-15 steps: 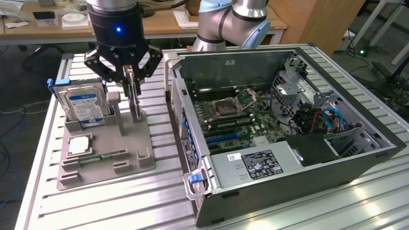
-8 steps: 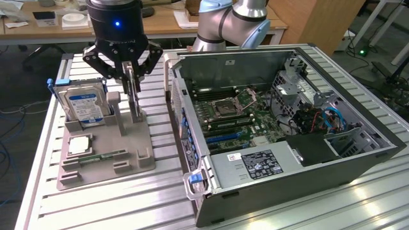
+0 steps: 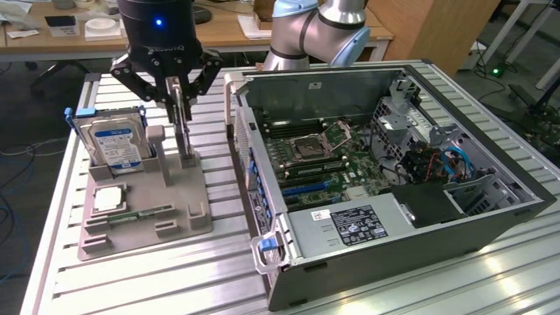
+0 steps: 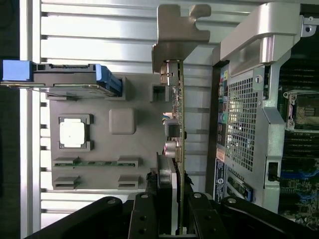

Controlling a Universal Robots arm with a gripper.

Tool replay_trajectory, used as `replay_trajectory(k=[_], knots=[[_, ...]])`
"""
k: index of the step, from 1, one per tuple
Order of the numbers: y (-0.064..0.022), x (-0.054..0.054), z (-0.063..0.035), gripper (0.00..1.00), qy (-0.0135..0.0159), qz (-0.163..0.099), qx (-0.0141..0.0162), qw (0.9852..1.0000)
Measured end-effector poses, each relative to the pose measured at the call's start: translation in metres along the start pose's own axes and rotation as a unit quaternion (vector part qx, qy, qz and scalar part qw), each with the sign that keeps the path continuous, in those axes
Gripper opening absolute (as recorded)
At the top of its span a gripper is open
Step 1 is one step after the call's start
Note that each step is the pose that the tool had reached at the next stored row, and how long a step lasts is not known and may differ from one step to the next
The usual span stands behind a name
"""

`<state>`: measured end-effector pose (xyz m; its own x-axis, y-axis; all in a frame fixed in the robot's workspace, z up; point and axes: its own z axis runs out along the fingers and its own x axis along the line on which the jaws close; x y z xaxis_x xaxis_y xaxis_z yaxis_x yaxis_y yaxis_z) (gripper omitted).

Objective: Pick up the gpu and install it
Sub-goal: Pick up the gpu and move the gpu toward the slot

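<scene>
Jaws closed on the gpu (image 3: 180, 121) – pinching its upper end from both faces, card hanging upright and edge-on under the black wrist body. The card's lower end sits at the slotted post of the grey parts holder (image 3: 166, 197); can't tell if it is clear of the slot or seated in it. In the wrist view the gpu (image 4: 179, 119) runs as a thin green edge away from the black fingers (image 4: 144, 216), its silvery bracket (image 4: 179, 30) at the far end, over the holder (image 4: 122, 149) and just beside the computer case (image 4: 244, 124). On the holder, toward the exterior view's left: the hard drive (image 3: 115, 143) with blue-white label stands upright in its slot, a square processor chip (image 3: 109, 198) lies flat in front of it, and a narrow green memory stick (image 3: 140, 214) lies next to the chip. The open case (image 3: 420, 256) lies on its side at the exterior view's right, close to the holder – motherboard (image 3: 341, 157) exposed, power supply (image 3: 350, 226) at the near end. Everything rests on the slatted metal table (image 3: 175, 275).
</scene>
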<state>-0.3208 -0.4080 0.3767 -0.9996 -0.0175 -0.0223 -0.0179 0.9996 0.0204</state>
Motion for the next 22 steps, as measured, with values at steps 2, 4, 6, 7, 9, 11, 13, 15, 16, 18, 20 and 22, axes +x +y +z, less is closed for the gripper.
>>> replay_trajectory(k=[2,4,6,7,9,11,13,15,16,18,20,22], knots=[[-0.0001,0.0,-0.0022,0.28,-0.0001,0.0,-0.0003,1.0],[-0.0001,0.0,-0.005,0.28,0.0,0.0,-0.0004,1.0],[0.0,0.0,-0.0083,0.28,0.0,0.0,-0.0005,1.0],[0.0,0.0,-0.0099,0.28,0.0,0.0,-0.0006,1.0],[0.0,0.0,-0.0127,0.28,0.0,0.0,-0.0006,1.0],[0.0,0.0,-0.0149,0.28,0.0,0.0,-0.0008,1.0],[-0.0001,0.0,-0.0169,0.28,0.0,0.0,-0.0011,1.0],[-0.0004,0.0,-0.0188,0.28,0.0,0.0,-0.0016,1.0],[-0.0004,0.0,-0.0197,0.28,0.0,0.0,-0.0018,1.0],[-0.0005,0.0,-0.0215,0.28,0.0,0.0,-0.0023,1.0],[-0.0005,0.0,-0.0237,0.28,0.0,0.0,-0.0026,1.0],[-0.0005,-0.001,-0.026,0.28,0.0,0.0,-0.0027,1.0]])
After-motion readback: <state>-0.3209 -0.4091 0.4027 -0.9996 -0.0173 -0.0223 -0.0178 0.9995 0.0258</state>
